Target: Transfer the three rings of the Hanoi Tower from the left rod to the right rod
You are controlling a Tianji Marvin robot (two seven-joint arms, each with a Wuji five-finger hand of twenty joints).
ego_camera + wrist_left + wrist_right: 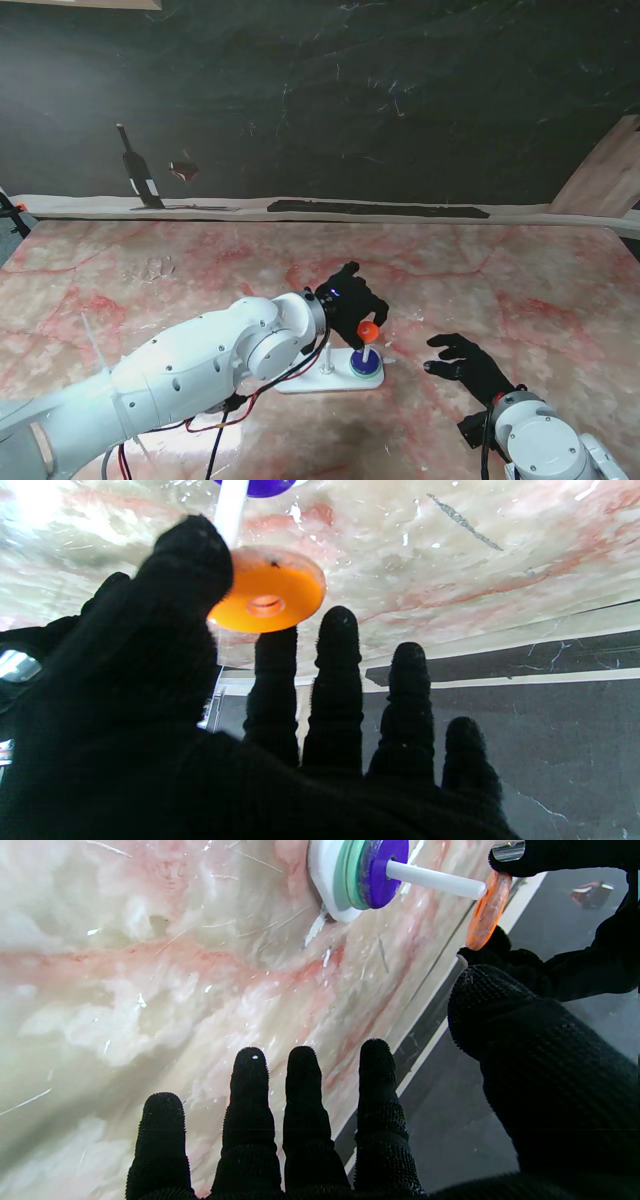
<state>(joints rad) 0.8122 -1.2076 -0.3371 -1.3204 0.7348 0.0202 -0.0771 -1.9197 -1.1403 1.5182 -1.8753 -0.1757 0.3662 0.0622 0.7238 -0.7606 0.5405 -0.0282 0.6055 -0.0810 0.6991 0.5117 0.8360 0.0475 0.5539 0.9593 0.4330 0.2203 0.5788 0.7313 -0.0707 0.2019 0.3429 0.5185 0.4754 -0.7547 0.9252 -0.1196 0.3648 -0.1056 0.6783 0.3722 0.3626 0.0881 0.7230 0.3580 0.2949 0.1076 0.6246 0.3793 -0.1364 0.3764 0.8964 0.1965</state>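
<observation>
The white tower base [305, 385] lies in the middle of the table, nearer to me. On its right rod [367, 350] sit a purple ring [366, 362] over a green ring [366, 373]. The same rod [435, 880], purple ring [382, 870] and green ring [350, 875] show in the right wrist view. My left hand [350, 300] pinches a small orange ring [369, 331] at that rod's tip. Thumb [192, 555] and forefinger [275, 650] grip the orange ring [267, 592], which is tilted. My right hand [465, 362] hovers open above the table right of the base, its fingers [300, 1120] spread.
Another bare rod [327, 355] stands left of the right rod; my left forearm [200, 365] covers the base's left end. Behind the table's far edge a dark wall [400, 100] rises, with a wooden board [610, 175] leaning at the far right.
</observation>
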